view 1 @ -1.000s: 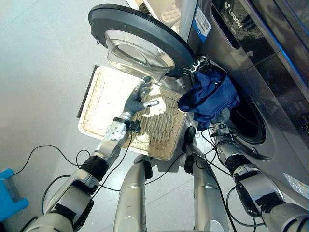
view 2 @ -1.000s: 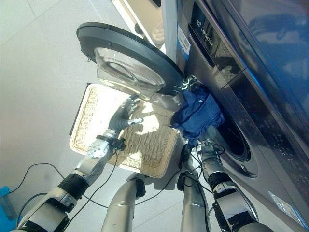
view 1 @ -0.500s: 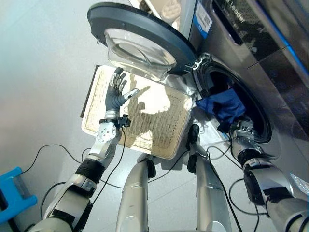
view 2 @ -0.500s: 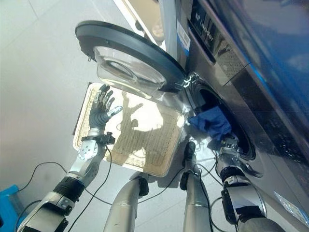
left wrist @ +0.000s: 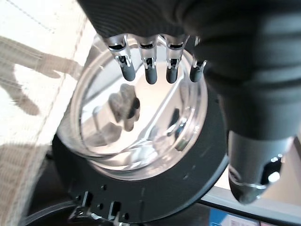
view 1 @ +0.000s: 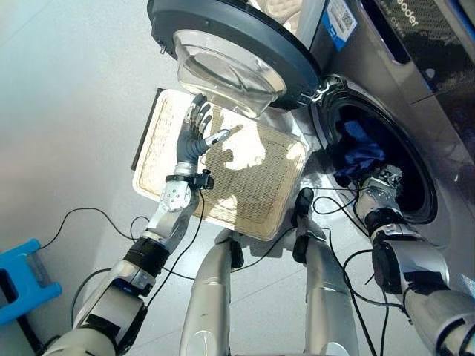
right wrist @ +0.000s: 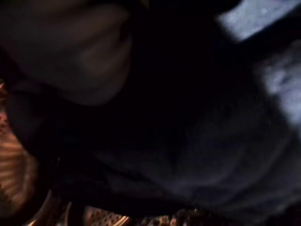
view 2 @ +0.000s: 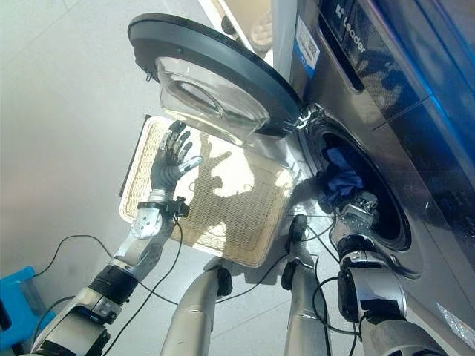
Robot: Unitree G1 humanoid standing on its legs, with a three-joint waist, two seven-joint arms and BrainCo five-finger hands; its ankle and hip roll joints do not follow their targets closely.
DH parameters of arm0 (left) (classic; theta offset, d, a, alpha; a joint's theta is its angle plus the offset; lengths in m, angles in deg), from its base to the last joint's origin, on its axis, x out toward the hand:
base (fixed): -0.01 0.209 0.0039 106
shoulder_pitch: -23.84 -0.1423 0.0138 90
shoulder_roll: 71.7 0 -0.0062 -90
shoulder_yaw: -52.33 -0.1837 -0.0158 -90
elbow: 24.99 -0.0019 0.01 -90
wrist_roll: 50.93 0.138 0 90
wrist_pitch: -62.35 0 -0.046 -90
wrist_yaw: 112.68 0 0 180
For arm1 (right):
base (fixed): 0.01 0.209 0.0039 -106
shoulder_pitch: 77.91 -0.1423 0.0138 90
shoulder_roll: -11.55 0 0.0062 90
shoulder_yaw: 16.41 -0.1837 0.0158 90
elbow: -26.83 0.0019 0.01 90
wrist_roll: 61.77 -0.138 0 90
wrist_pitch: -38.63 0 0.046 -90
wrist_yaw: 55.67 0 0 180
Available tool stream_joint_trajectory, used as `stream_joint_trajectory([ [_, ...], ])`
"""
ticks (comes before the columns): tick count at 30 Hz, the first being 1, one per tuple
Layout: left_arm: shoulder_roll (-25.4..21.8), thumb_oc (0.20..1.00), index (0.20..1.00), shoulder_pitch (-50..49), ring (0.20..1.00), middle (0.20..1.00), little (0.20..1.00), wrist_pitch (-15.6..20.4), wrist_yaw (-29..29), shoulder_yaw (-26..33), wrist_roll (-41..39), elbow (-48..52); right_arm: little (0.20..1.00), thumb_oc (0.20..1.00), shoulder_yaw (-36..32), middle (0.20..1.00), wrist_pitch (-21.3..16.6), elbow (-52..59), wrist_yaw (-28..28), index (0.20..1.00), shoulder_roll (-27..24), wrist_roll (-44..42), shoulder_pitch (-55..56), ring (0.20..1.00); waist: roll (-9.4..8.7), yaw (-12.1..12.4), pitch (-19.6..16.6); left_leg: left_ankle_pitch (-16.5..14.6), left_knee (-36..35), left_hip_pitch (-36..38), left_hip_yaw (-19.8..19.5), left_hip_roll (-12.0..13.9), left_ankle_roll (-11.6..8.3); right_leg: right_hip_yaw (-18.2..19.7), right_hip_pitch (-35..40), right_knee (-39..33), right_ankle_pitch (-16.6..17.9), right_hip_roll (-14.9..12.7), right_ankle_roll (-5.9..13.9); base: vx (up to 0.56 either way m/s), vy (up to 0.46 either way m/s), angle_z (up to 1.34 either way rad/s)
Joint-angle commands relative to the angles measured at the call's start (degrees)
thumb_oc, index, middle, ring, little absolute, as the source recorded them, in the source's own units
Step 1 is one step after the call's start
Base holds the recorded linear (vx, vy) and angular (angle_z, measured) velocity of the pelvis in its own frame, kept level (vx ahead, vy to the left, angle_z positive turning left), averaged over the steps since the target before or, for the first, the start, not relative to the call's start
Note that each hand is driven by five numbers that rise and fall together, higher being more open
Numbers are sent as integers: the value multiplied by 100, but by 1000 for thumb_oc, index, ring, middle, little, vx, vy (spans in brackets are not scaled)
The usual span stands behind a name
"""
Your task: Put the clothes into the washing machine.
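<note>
Floor: pale grey, flat woven wicker basket (view 1: 245,185) below round glass-windowed door (view 1: 230,44).
Drum: crumpled dark blue cloth (view 1: 360,152) inside grey washing machine (view 2: 371,96).
Left hand (view 1: 194,133): fingers spread, empty.
Right hand (view 1: 382,185): at drum mouth, fingers' state unclear.

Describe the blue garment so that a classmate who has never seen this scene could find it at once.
Find the grey washing machine with its round door swung open. Look into the dark drum opening beside that door, where the right hand reaches in. The blue garment is bunched there, the only cloth around; the wicker basket on the floor holds none.
</note>
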Motion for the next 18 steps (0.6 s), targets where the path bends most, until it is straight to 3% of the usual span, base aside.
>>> stream_joint_trajectory([
  [1,111,1000,1000,28,1000,1000,1000,97,-98,52,-47,544,200,200,-145,200,-788,587,-5,200,-255,-82,-165,200,467,-98,-167,-566,611,-290,-15,-300,-329,-78,21,302,-195,-285,945,0,0,0],
  [4,27,1000,1000,-4,1000,1000,1000,-29,-146,47,-137,605,200,200,-218,200,-1779,1069,168,200,-308,-82,-305,200,478,-108,-167,-583,592,-223,8,-304,-327,-54,69,277,-191,-270,948,0,0,0],
  [9,-42,1000,1000,-20,1000,1000,1000,-58,-138,33,-162,645,200,200,-243,200,-2213,1263,207,200,-402,-82,-362,200,478,-125,-167,-578,562,-189,15,-305,-315,-31,81,266,-179,-252,949,0,0,0],
  [10,-113,1000,1000,-47,1000,1000,1000,-89,-152,22,-221,704,200,200,-230,200,-2610,1331,228,200,-548,-82,-387,200,475,-130,-167,-643,568,-100,32,-291,-331,-22,154,283,-235,-246,976,0,0,0],
  [12,-186,1000,1000,-54,1000,1000,1000,-101,-199,52,-287,779,200,200,-227,200,-2947,1420,333,200,-698,-82,-372,200,454,-162,-167,-581,552,-139,57,-282,-319,-20,120,252,-170,-244,961,0,0,0],
  [18,-278,1000,1000,-124,1000,1000,1000,-66,-192,98,-351,801,200,200,-512,200,-3452,1566,567,200,-975,-82,-175,200,414,-232,-167,-614,555,-120,99,-251,-320,-11,124,262,-170,-246,980,1,-2,1],
])
